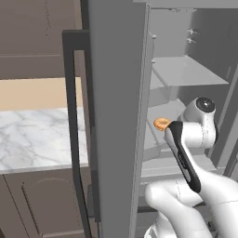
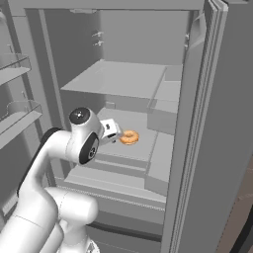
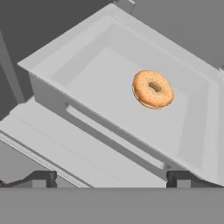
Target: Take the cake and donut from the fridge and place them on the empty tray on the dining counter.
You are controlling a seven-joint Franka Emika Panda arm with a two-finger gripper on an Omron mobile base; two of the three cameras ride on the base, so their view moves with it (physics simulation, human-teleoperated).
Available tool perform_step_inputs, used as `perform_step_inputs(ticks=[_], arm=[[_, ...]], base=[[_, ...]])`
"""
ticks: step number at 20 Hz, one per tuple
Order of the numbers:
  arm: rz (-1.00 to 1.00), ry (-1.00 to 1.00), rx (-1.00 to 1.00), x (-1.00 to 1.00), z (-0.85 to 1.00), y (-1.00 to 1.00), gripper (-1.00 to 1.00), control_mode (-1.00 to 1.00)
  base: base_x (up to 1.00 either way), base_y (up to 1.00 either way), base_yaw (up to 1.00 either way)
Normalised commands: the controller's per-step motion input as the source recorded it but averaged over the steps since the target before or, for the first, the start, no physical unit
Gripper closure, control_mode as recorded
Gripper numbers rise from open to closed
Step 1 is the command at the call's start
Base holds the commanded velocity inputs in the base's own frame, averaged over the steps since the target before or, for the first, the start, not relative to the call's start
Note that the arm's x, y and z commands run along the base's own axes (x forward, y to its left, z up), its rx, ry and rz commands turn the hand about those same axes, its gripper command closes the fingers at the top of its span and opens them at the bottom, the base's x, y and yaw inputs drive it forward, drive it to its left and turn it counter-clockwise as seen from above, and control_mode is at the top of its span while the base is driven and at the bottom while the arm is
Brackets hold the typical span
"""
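Leftmost, in the left base view, a marble worktop sits over brown cabinets, with the fridge door swung open toward the camera and its long dark handle running vertically. Further right, grey shelves show inside the fridge. On a middle shelf lies the donut, a small orange-tan ring resting flat. From the right base view the white arm rises at about seven o'clock and reaches into the fridge, the pincer just beside the donut at its nine o'clock side, not touching it. Through the hand view the donut sits around two o'clock from centre in a shallow grey tray-like shelf, and the pincer's two dark fingertips stand wide apart, holding nothing
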Motion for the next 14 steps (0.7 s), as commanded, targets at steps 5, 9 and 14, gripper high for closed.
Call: perform_step_inputs(ticks=[5, 9, 14], arm=[[0.00, 0.03, 0.00, 0.44, -0.04, 0.00, -1.00, -1.00], [0.00, 0.00, 0.00, 0.50, -0.06, 0.00, -1.00, -1.00], [0.00, 0.00, 0.00, 0.36, -0.16, 0.00, -1.00, -1.00]], base=[[0.00, 0.00, 0.00], [0.00, 0.00, 0.00], [0.00, 0.00, 0.00]])
